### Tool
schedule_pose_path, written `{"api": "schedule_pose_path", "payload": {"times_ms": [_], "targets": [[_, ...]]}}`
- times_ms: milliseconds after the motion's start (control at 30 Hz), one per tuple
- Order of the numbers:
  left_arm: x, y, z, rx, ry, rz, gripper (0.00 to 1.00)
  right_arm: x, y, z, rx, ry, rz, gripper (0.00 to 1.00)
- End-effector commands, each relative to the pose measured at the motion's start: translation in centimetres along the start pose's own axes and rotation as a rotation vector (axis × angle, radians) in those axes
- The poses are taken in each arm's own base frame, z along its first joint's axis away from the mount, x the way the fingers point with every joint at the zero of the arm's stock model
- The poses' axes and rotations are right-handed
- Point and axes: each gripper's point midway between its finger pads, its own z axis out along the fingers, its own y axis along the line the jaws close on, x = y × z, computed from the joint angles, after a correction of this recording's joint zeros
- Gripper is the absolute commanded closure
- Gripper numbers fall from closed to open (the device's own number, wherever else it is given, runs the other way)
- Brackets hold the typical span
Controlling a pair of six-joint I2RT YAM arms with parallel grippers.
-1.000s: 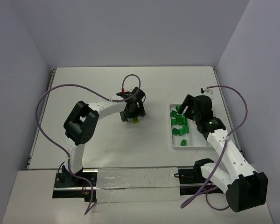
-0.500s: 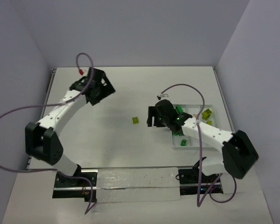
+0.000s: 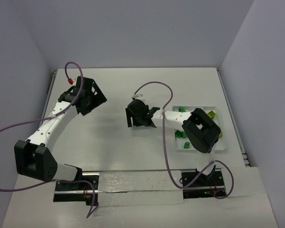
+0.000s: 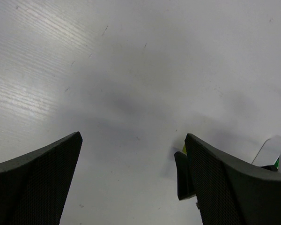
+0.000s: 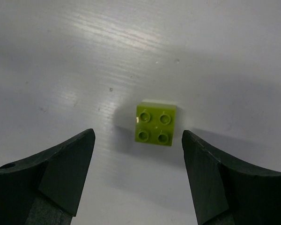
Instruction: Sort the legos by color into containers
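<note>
Here the right gripper point(image 5: 138, 140) hangs spread wide over a yellow-green lego point(image 5: 155, 124), which lies studs-up on the table point(image 5: 61, 56) between the fingers, untouched. The left gripper point(image 4: 132, 138), also spread, holds nothing. Green legos point(image 3: 179, 135) lie in the tray point(image 3: 199, 110).

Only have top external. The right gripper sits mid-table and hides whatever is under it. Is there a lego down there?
Observer: Yes. The right wrist view shows one yellow-green lego lying flat on the table, four studs up.
Operator: Gripped?
Observer: No. The right gripper is open; the lego lies between its jaws with a gap on each side.
Operator: Left holding anything?
Observer: No. The left gripper is open, with only bare table between its jaws.
</note>
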Motion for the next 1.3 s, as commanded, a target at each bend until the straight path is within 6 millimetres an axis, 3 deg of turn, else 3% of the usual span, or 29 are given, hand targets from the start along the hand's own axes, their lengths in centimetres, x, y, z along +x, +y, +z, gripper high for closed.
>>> {"api": "schedule_pose_path", "payload": {"times_ms": [0, 100, 333, 633, 767, 867, 1000, 1133, 1267], "targets": [[-0.3, -0.4, -0.1, 0.032, -0.003, 0.013, 0.01, -2.0, -0.7, 0.7, 0.081, -0.051, 0.005, 0.19], [-0.3, -0.4, 0.0, 0.037, 0.0, 0.01, 0.01, -2.3, -0.9, 1.2, 0.107, -0.048, 0.0, 0.22], [-0.5, -0.1, -0.2, 0.03, -0.009, 0.008, 0.01, -2.1, -0.8, 1.9, 0.116, -0.03, -0.021, 0.45], [-0.6, 0.1, -0.5, 0.035, -0.014, 0.003, 0.01, -1.5, -1.0, 1.9, 0.123, 0.0, -0.025, 0.42], [-0.5, 0.3, -0.4, 0.027, -0.011, 0.005, 0.01, -1.4, -0.9, 1.7, 0.121, 0.01, -0.04, 0.51], [-0.6, 0.3, -0.5, 0.035, -0.014, 0.0, 0.01, -1.4, -1.2, 1.3, 0.126, 0.006, -0.042, 0.68], [-0.7, 0.2, -0.7, 0.039, -0.018, -0.003, 0.01, -3.3, -1.6, -0.8, 0.142, -0.054, -0.025, 0.96], [-0.7, 0.1, -0.6, 0.046, -0.014, -0.001, 0.01, -7.4, -4.4, -4.9, 0.179, -0.166, 0.055, 1.0], [-0.7, -0.2, -0.7, 0.062, -0.01, 0.003, 0.01, -9.8, -10.4, -9.1, 0.241, -0.258, 0.185, 1.0]]}}
